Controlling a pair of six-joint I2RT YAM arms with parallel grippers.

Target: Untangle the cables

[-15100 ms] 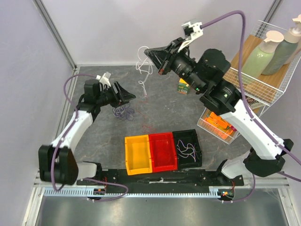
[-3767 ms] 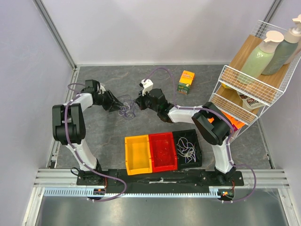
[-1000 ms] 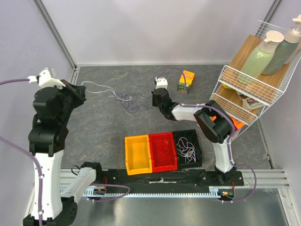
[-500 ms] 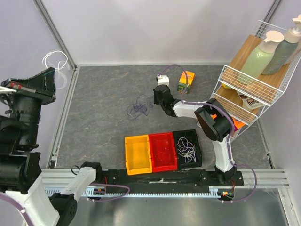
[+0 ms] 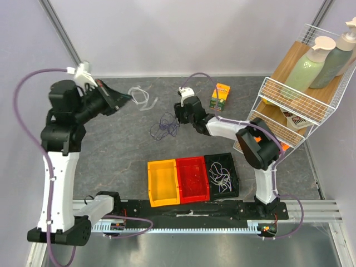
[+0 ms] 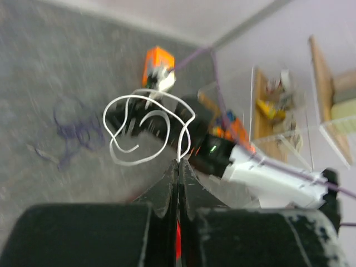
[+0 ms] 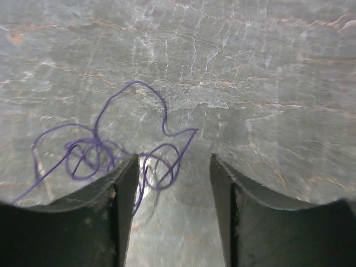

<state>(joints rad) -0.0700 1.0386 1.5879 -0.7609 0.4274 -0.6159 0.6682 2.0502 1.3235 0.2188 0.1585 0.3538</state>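
Observation:
My left gripper [image 5: 127,98] is raised at the back left, shut on a white cable [image 5: 139,95]. In the left wrist view the pinched tips [image 6: 179,164] hold that white cable [image 6: 146,127], which hangs in loose loops above the table. A purple cable [image 5: 164,125] lies tangled on the grey table. My right gripper [image 5: 176,119] is right beside it, low and open. In the right wrist view the purple cable [image 7: 105,154] lies mostly by the left finger, with one loop between the open tips [image 7: 173,167]; neither pad grips it. White cables [image 5: 221,173] lie in the black bin.
Yellow [image 5: 163,182], red [image 5: 193,179] and black [image 5: 233,178] bins stand in a row at the near edge. An orange box [image 5: 221,95] stands behind the right arm. A wire rack [image 5: 289,105] with two bottles is at the right. Walls close the back and left.
My right gripper has opened and let go of the purple cable. The left arm has swung in from the far left toward the table, still carrying the white cable.

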